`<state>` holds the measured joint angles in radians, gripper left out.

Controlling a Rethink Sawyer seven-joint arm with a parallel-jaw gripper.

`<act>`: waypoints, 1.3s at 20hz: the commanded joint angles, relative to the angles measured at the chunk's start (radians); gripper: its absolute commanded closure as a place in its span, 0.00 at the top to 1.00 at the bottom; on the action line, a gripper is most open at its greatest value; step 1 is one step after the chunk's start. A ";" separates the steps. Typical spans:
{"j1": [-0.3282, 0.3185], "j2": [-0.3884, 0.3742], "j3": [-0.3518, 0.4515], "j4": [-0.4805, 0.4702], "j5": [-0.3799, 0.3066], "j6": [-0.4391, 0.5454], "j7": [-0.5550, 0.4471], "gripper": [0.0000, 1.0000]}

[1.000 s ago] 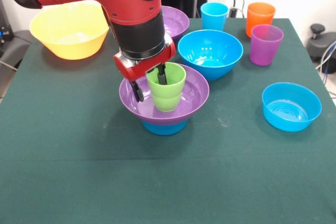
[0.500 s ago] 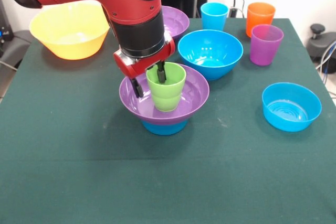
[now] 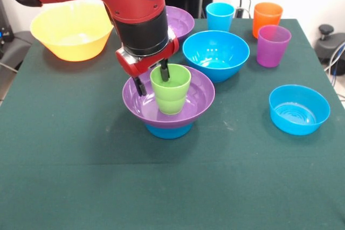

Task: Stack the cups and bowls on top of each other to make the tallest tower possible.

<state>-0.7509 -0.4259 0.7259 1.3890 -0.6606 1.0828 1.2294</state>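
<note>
Since a second ago the gripper (image 3: pixel 152 79) has risen a little, open, fingers astride the rim of the lime green cup (image 3: pixel 170 95) resting in the tower (image 3: pixel 168 106) mid-bench; seven pieces remain unstacked.

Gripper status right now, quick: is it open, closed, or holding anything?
Gripper: open, fingers straddling the left wall of the lime green cup, which stands in the wide purple bowl; no clear grip.
</note>
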 commanded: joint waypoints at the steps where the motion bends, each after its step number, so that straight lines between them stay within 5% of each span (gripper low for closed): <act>1: 0.008 -0.049 -0.001 0.035 0.012 0.068 -0.166 1.00; 16: -0.003 -0.135 0.036 0.033 0.101 0.134 -0.199 1.00; 26: 0.028 -0.119 0.025 -0.070 0.089 0.305 -0.272 1.00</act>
<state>-0.7594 -0.5708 0.7471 1.3812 -0.5476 1.2160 1.2294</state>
